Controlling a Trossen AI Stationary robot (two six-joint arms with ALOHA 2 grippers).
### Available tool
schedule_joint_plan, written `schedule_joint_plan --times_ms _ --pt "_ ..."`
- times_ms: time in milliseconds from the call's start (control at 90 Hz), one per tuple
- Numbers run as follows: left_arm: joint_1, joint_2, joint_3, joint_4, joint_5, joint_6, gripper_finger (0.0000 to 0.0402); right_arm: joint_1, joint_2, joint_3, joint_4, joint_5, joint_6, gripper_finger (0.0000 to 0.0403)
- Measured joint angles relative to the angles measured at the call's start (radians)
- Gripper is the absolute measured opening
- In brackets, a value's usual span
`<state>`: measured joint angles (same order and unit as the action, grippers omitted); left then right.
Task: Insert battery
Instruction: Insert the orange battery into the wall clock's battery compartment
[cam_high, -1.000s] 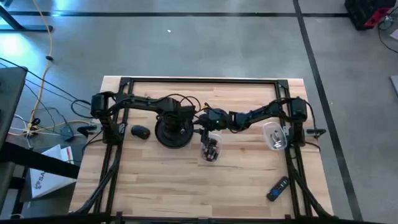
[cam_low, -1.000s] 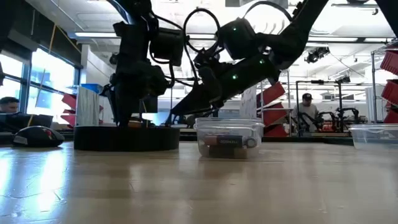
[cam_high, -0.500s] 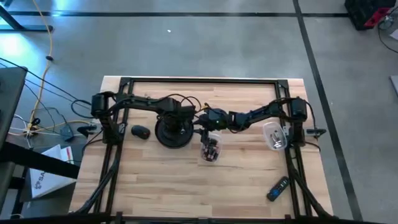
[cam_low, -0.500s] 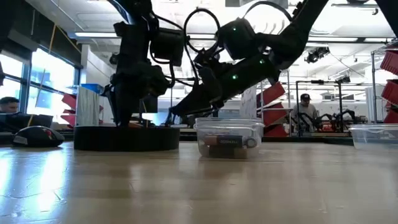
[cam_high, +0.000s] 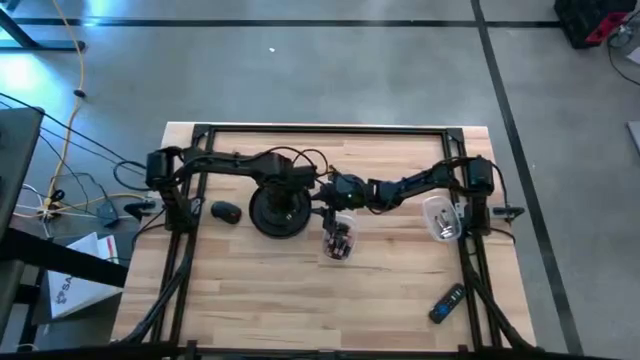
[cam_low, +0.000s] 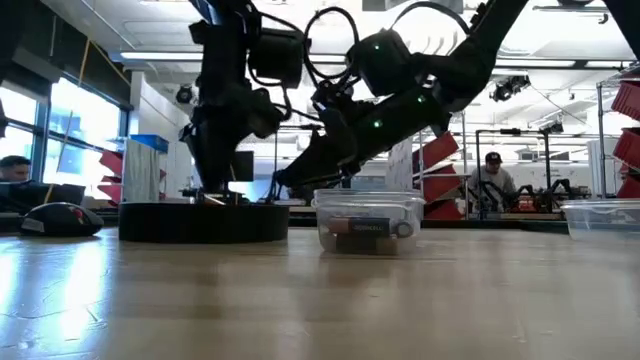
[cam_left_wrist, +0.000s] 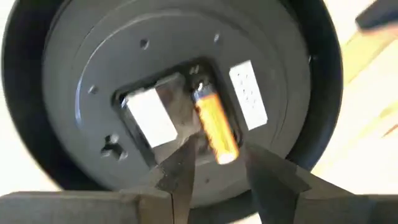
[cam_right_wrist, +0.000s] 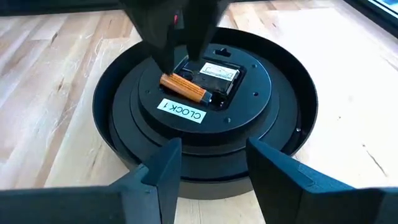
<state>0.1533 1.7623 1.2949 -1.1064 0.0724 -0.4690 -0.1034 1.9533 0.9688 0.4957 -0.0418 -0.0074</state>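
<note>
A round black clock (cam_high: 278, 212) lies face down on the table, its back up. An orange battery (cam_left_wrist: 216, 121) lies slanted at the clock's battery compartment (cam_right_wrist: 211, 76), one end up on the compartment's edge (cam_right_wrist: 169, 81). My left gripper (cam_left_wrist: 217, 171) hangs above the clock's back, fingers pointing down and open on either side of the battery's end without touching it. My right gripper (cam_right_wrist: 211, 165) is open and level at the clock's right rim (cam_right_wrist: 205, 168), facing the clock; its own fingers hide whether it touches the rim.
A clear tub (cam_high: 340, 240) of batteries stands just right of the clock toward the near edge. A black mouse (cam_high: 227, 211) lies left of the clock. A clear container (cam_high: 441, 218) sits at the right, a dark remote (cam_high: 446, 303) near the front right corner.
My left gripper has risen a little above the clock's back and shifted slightly toward the table's right. The right gripper and the clock have stayed put.
</note>
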Motion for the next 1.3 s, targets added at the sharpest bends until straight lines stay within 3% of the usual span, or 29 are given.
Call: schedule_joint_plan --times_ms 200,644,1300 --pt "-0.047 -0.049 -0.016 -0.055 0.006 -0.048 0.012 0.001 0.0 0.0 -0.005 0.0 0.0 0.0149" --pt "-0.029 -0.042 -0.104 0.081 -0.051 -0.095 0.0077 0.0 0.0 0.0 -0.002 0.001 0.008 0.0149" --pt "-0.065 -0.032 -0.104 0.089 -0.057 -0.086 0.0076 0.0 0.0 0.0 -0.005 0.003 0.008 0.0149"
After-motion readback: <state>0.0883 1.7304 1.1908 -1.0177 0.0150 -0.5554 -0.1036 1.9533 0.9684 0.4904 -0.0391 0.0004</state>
